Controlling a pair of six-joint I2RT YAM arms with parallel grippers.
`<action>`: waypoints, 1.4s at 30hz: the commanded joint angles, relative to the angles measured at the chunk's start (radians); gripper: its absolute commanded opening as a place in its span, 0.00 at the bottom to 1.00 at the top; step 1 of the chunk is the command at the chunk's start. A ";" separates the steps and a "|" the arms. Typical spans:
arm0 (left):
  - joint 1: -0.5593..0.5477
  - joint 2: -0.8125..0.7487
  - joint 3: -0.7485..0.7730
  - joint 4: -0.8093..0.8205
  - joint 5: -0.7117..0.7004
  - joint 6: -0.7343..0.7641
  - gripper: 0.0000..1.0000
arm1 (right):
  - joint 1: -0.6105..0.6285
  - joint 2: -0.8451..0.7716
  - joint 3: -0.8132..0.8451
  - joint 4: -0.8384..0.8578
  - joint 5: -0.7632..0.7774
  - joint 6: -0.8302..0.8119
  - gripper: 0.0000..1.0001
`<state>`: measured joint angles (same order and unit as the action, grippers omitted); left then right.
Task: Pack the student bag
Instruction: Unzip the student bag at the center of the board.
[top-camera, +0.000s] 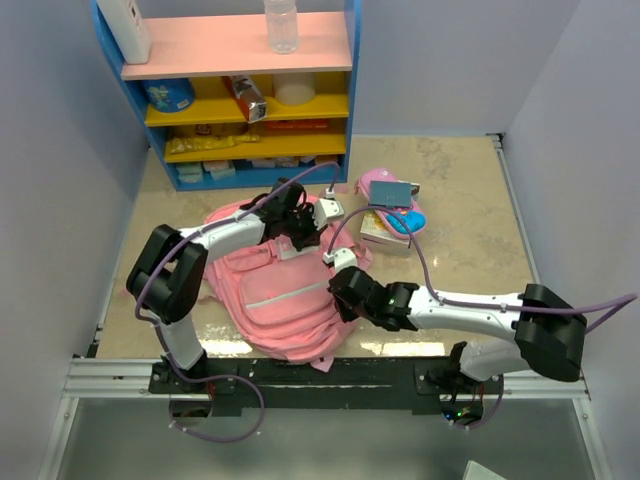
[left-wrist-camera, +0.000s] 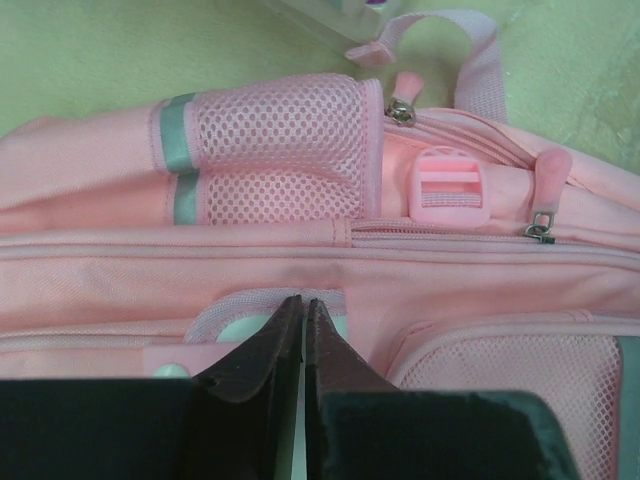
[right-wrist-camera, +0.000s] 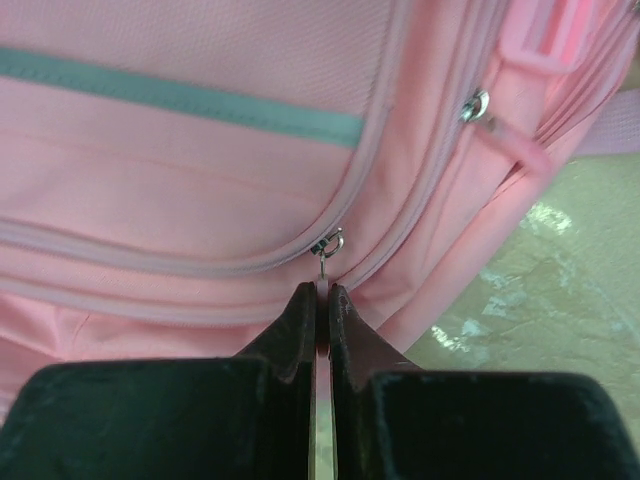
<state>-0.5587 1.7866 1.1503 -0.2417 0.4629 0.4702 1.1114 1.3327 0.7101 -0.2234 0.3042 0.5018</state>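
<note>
Right wrist: right pincer tight on student bag zip pull; left pincer clenched

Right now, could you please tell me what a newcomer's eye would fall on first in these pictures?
The big pink student bag lies flat in the middle of the table. The right end effector is shut on a zipper pull on its right side, while the left end effector sits closed at its far end. Behind stands a bright blue shelf unit.
</note>
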 joint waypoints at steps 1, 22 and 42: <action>0.026 0.039 -0.011 0.145 -0.174 -0.047 0.08 | 0.065 -0.023 -0.009 -0.031 0.021 0.072 0.00; 0.077 0.089 0.038 0.144 -0.372 -0.156 0.00 | 0.225 0.258 0.255 0.059 0.044 0.009 0.00; 0.362 -0.170 0.147 -0.332 0.127 -0.021 0.78 | 0.191 0.303 0.259 0.116 0.111 0.032 0.00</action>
<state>-0.2810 1.7527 1.2472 -0.3817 0.4057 0.3397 1.3159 1.6489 0.9752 -0.1291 0.3840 0.5171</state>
